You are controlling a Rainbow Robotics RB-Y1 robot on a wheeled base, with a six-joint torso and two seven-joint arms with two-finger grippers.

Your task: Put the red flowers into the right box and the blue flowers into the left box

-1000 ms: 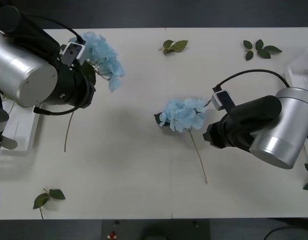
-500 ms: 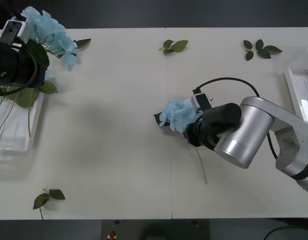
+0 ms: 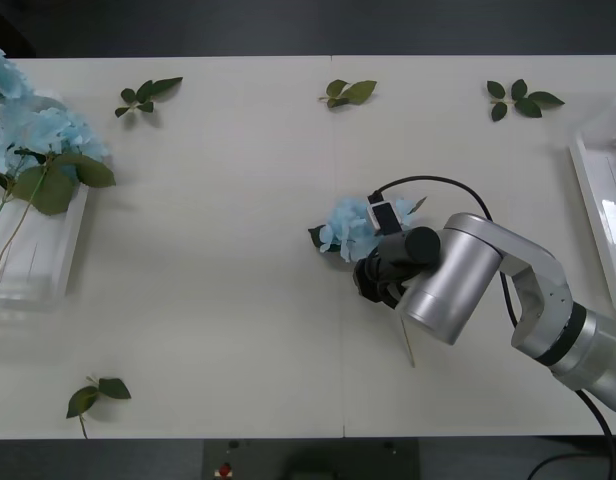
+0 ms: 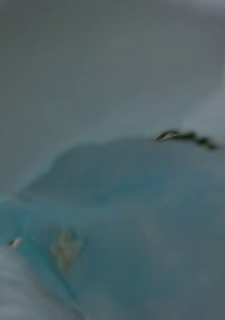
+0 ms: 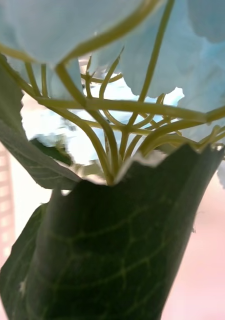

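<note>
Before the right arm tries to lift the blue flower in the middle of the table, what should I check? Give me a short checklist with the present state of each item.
1. Right gripper is at the blue flower in the middle of the table: ok, it sits at the flower head's base, over the stem.
2. Fingers closed on the stem: cannot tell, the wrist hides them.
3. The stem is free: ok, its end lies bare on the table beyond the arm.
4. Left box has room: ok, blue flowers lie at its far end and the near part is bare.
5. Path to the left box is free: ok, only small leaf sprigs near the table edges.
</note>
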